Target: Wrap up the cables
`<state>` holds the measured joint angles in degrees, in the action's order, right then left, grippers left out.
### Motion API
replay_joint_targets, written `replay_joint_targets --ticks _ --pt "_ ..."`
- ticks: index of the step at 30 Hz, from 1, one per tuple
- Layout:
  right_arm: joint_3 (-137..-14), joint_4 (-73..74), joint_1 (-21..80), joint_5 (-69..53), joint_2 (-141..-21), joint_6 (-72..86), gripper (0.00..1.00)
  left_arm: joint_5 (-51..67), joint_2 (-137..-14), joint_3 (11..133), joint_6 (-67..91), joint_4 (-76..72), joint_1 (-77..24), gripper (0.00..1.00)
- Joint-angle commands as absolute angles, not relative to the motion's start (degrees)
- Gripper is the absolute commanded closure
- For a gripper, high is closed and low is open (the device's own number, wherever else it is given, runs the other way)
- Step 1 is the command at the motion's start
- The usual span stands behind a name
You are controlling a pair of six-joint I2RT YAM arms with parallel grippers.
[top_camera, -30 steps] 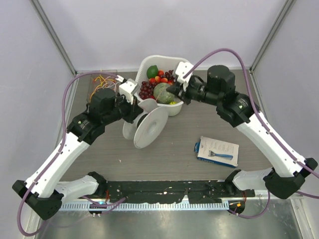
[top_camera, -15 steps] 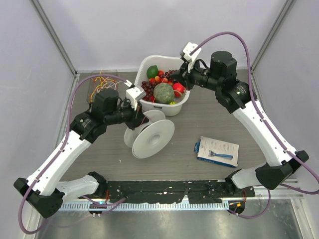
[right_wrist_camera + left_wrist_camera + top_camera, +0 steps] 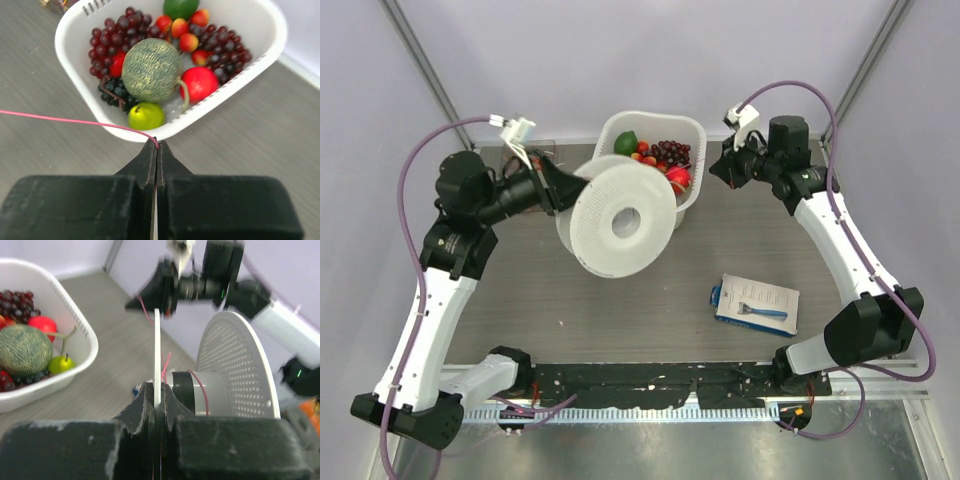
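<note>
Spool (image 3: 620,240) lifted; right claw (image 3: 157,146) drew cable (image 3: 75,121) back

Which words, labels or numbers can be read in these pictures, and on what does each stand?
No text is readable.
White packet on the table: lines of print, too small to read.
Spool and basket: no lettering visible.

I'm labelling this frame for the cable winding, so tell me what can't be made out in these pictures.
- Top view: the red wire is too thin to trace between the spool and the right gripper; the spool covers the basket's near-left corner.
- Right wrist view: the wire runs off the left edge, far end unseen.
- Left wrist view: the right gripper is blurred, its jaws indistinct.
</note>
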<state>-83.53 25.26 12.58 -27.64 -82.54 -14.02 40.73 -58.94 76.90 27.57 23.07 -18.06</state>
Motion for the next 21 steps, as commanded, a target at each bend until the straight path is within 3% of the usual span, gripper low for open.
replay_joint_targets --ticks 1,9,15,21 --pt "-79.47 24.61 12.48 -33.65 -80.34 -12.31 0.99 39.57 -60.11 80.51 48.66 5.03 -11.62 1.00" --pt "-72.17 31.11 18.80 -32.97 -76.38 -14.84 0.99 27.44 -63.81 80.59 63.10 2.45 -3.26 1.00" --pt "-68.73 34.36 32.68 -25.07 -71.46 -19.59 0.99 16.53 -66.79 84.37 62.58 11.33 -2.99 1.00" --pt "-73.38 38.39 45.51 -15.13 -73.46 -28.29 0.99 10.82 -67.94 85.43 58.37 19.15 -5.70 1.00"
